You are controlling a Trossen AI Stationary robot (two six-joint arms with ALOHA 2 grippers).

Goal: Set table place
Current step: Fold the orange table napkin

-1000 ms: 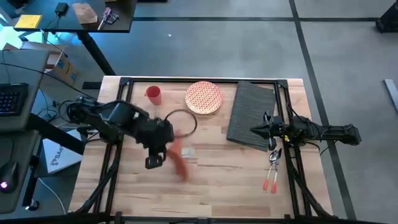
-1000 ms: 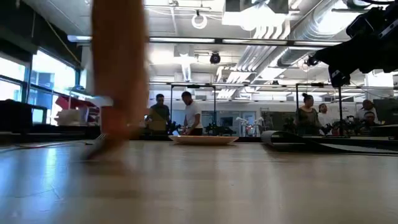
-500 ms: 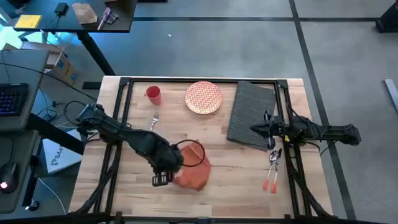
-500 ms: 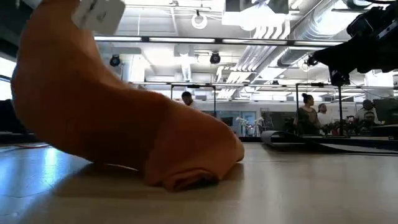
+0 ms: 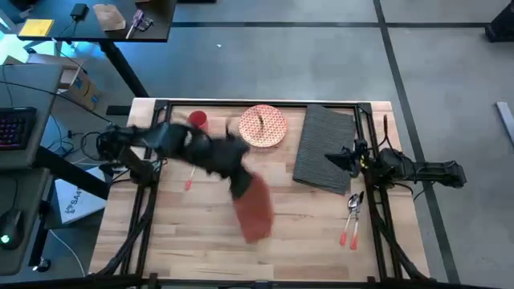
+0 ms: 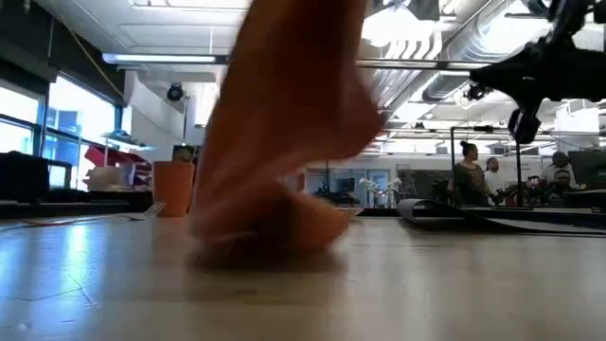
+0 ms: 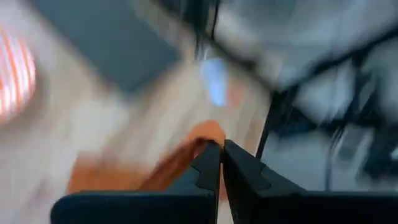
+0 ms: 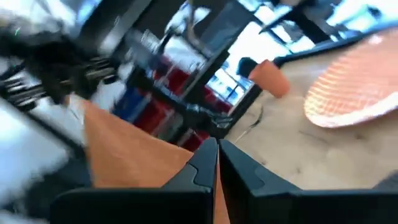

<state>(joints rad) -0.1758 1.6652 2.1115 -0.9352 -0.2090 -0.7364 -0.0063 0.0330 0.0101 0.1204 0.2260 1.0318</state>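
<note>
Left gripper (image 5: 238, 181) clamped on napkin (image 5: 254, 210), cloth hanging over table (image 5: 313, 241) centre. Placemat (image 5: 324, 148) upper right, still askew beside plate (image 5: 263, 126). Right gripper (image 5: 333, 158) pinched closed above placemat's edge. Step: placing napkin; next probably lay it flat, then square placemat.

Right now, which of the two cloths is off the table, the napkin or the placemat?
The orange napkin: it hangs from the left gripper. The grey placemat lies flat by the plate.

A blurred orange napkin (image 6: 284, 142) hangs down onto the table (image 6: 379, 294); an orange cup (image 6: 172, 188) stands behind it, people far beyond.
</note>
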